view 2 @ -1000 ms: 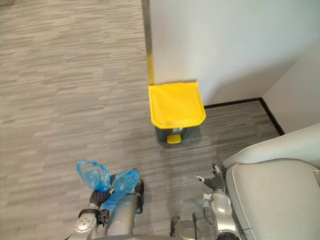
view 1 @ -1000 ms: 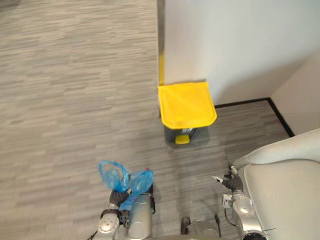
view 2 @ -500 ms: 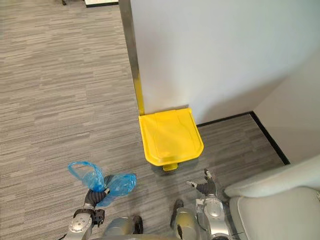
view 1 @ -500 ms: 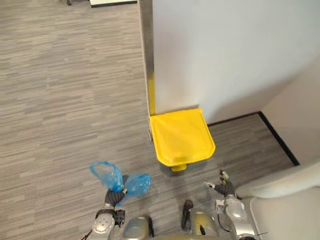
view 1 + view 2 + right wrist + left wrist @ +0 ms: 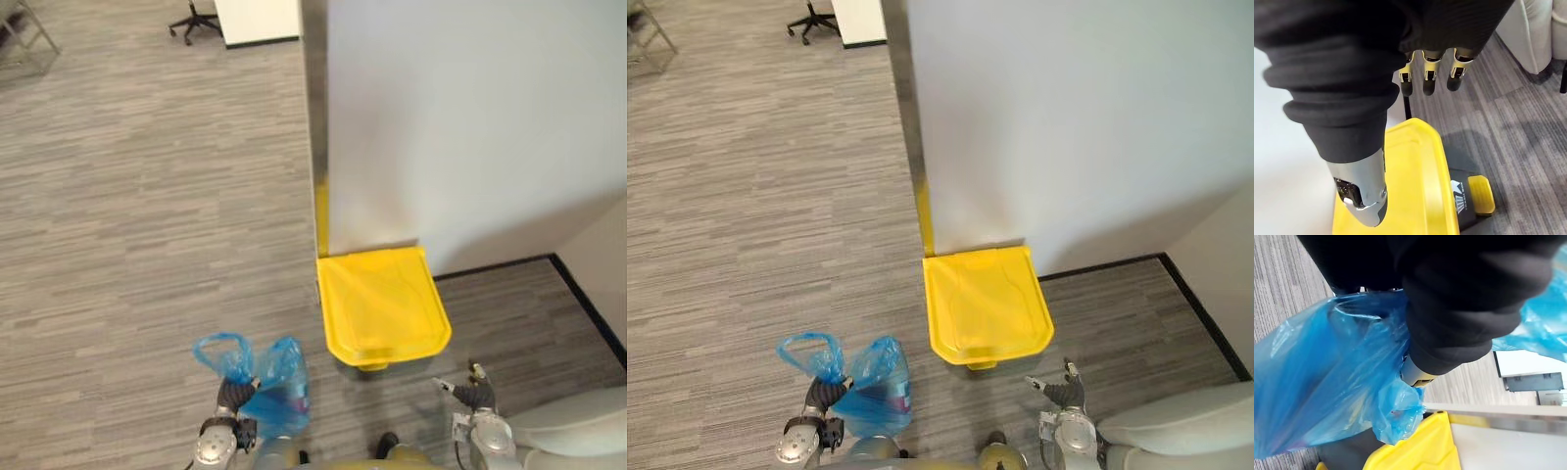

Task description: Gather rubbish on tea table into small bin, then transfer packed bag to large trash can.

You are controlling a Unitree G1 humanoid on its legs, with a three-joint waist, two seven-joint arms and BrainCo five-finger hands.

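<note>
Left hand (image 5: 233, 396) grips the blue bag (image 5: 281, 401) by its neck; the yellow bin lid (image 5: 384, 308) lies ahead-right (shut). Right hand (image 5: 474, 395), fingers relaxed, should raise it before swinging the bag over.

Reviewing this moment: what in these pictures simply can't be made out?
Contents of the blue bag: left wrist view, the crumpled plastic blurs them.
Inside of the trash can: both eye views, the closed yellow lid covers it.
The office chair: left eye view, cut off by the top edge.
The sofa: cut off at the lower right corner.
</note>
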